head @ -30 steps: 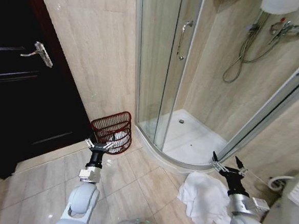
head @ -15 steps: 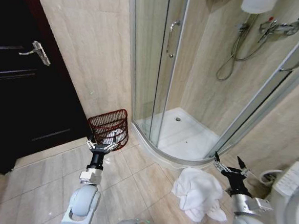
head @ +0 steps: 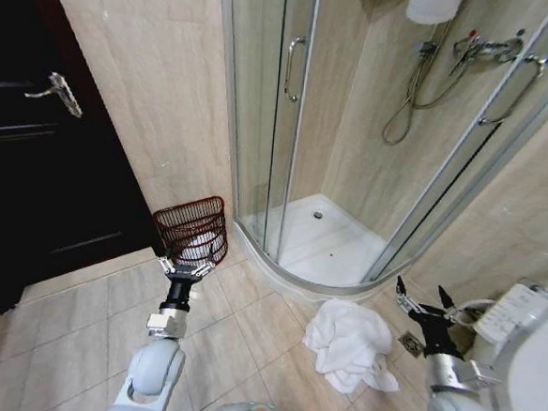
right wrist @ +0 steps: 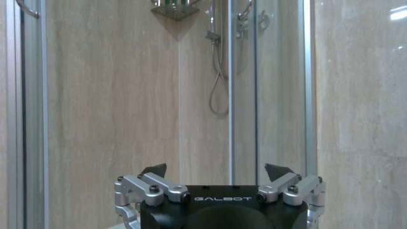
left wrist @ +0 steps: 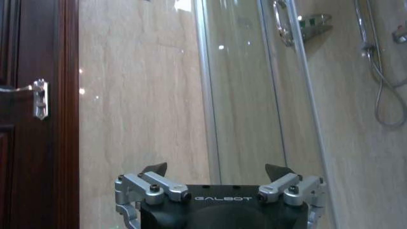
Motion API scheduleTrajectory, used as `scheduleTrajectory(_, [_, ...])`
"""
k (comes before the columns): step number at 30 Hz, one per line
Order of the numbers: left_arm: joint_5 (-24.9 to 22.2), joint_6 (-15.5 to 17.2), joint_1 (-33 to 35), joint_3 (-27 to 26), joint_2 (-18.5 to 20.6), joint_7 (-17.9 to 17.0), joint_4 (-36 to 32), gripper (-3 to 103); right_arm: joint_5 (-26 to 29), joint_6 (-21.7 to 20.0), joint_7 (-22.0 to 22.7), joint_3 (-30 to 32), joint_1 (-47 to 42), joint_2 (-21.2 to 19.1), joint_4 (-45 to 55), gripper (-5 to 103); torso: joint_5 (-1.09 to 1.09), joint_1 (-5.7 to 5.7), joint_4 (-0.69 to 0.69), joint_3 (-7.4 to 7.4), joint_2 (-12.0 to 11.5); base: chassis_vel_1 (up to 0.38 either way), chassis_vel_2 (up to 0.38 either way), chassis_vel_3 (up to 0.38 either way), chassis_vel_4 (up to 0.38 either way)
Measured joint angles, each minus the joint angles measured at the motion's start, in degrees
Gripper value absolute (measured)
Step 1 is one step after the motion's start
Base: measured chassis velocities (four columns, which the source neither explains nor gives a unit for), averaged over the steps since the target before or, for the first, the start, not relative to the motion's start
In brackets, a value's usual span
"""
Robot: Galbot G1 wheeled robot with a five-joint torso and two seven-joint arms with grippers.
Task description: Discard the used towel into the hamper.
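Nothing is done yet, by the look of it: the used towel (head: 347,342) lies crumpled on the floor tiles by the shower enclosure (head: 295,169), well apart from the hamper (head: 192,233) beside the wall near the door (head: 33,151). The left gripper (head: 184,267) and right gripper (head: 425,302) hang with jaws wide, holding nothing. "GALBOT" is printed on each gripper body in the wrist views.

"GALBOT" on left pincer (left wrist: 216,172) and right pincer (right wrist: 216,171) housings
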Motion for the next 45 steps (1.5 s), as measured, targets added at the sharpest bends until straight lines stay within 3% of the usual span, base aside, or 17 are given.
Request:
scheduleTrajectory(8, [-0.17,0.28,0.41,0.02,-0.51,1.09,-0.49,100,-2.06,-0.87,0.14,-0.41,0.88,0.9,1.69,100,-0.01,0.29,0.0,0.3,0.58,-0.001,-0.024,0.0,0.012])
scheduleTrajectory(26, [-2.62,1.45,2.31,-0.67,-0.38,0.85,-2.83,100,-4.36,-3.28,0.05,-1.49,0.53,2.98,6.44,100,0.0,2.15,0.0,3.02,5.18,0.0,0.0,0.0,0.0])
scheduleTrajectory(38, [-4.64,1.18,1.8,-0.88,0.67,-0.6,-2.82,100,-6.79,-3.61,0.21,-2.57,0.07,7.15,8.78,100,0.0,3.45,0.0,4.83,8.31,0.0,0.0,0.0,0.0])
scheduleTrajectory(45, [-5.43,1.75,1.88,-1.06,0.72,-0.8,-3.84,100,-6.59,-7.16,0.18,-2.56,0.0,7.69,13.43,100,0.01,4.31,0.0,6.03,10.37,0.0,0.0,0.0,0.0])
